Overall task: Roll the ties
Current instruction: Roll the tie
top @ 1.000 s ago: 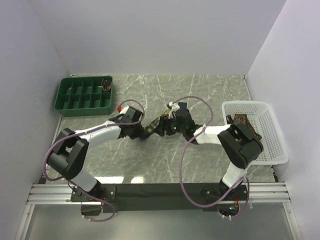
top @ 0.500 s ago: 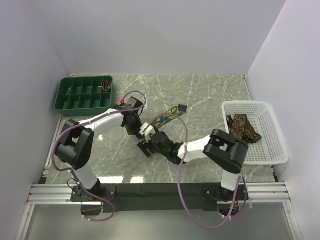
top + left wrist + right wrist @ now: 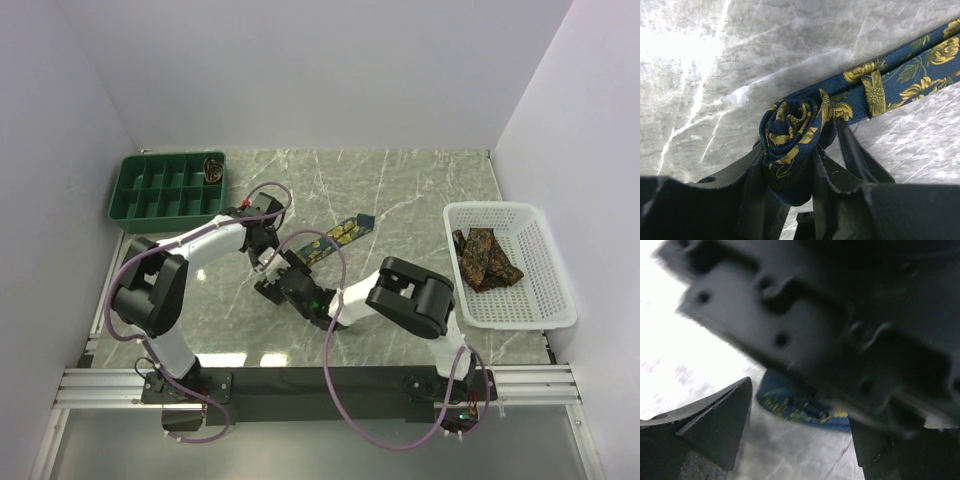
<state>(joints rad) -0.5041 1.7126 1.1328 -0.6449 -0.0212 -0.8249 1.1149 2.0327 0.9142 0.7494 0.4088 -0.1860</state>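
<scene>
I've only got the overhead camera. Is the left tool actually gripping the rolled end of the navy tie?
Observer: Yes. The left wrist camera shows the left tool shut on a tight spiral of the navy tie.
Operator: Is the right tool gripping too?
Observer: No. Its own camera shows the right tool open, fingers wide of the roll.
Operator: What gets wound in next?
Observer: The keeper loop. The left wrist camera shows it lying flat just past the spiral.
</scene>
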